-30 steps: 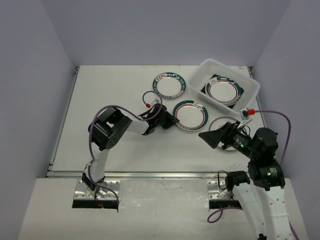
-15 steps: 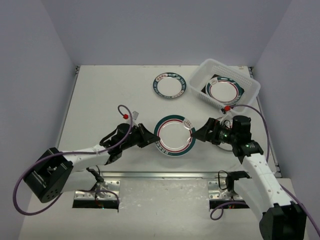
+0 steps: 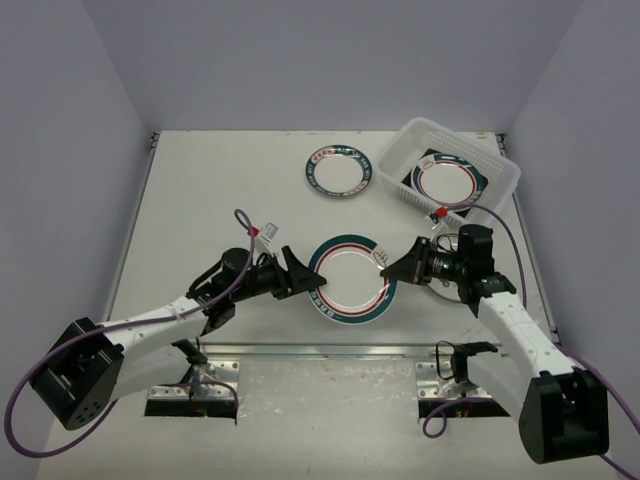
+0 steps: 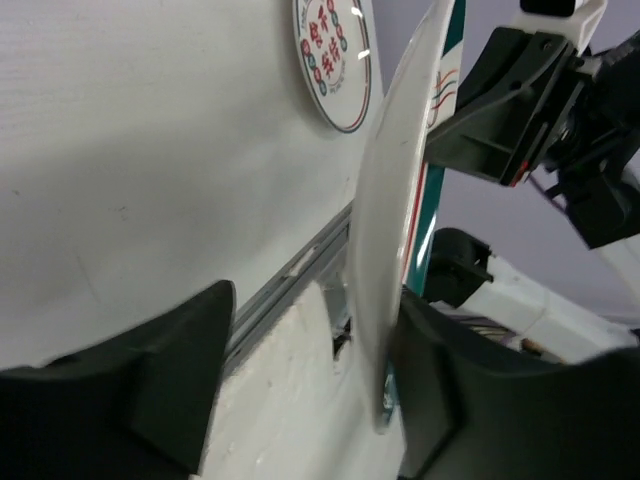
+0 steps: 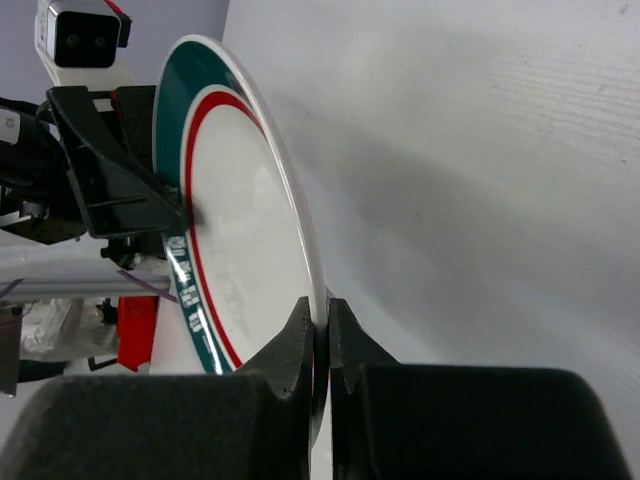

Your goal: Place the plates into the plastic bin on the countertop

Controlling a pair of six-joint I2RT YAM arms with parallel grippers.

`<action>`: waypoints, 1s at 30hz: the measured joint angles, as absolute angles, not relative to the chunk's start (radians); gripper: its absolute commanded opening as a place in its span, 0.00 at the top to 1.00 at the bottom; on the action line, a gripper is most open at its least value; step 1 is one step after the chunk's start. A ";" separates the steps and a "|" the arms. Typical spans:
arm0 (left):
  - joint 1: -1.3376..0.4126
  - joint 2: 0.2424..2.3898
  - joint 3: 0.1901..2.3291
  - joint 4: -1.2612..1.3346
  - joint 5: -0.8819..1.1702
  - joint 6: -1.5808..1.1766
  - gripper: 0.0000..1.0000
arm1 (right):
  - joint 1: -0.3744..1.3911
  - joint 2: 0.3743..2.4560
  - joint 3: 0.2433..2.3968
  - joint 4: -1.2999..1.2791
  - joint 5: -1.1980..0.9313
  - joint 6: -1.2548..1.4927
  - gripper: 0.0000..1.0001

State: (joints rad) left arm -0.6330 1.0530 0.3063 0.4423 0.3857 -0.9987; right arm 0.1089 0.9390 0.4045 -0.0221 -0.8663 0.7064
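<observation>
Since half a second ago the right gripper (image 3: 388,267) has pinched down on the right rim of the teal-and-red-ringed plate (image 3: 350,285); the left gripper (image 3: 308,284) has spread, its fingers flanking the left rim; the plate hangs between them above the countertop (image 3: 200,200), apart from the plastic bin (image 3: 502,180).

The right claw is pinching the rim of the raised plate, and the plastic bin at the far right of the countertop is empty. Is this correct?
Not entirely. The plastic bin is not empty: the top external view shows one round plate lying inside it. The rest is correct: the right claw is shut on the rim of the raised plate.
</observation>
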 measured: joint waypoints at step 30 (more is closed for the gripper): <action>-0.640 0.413 0.732 -0.588 -0.317 -0.526 0.00 | -0.344 1.551 0.993 -0.110 -0.093 1.239 0.98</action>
State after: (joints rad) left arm -0.6399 0.4127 0.7319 -0.5880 -0.3173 -0.5262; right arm -0.3439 1.5514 0.9931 -0.1100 -0.0930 1.2392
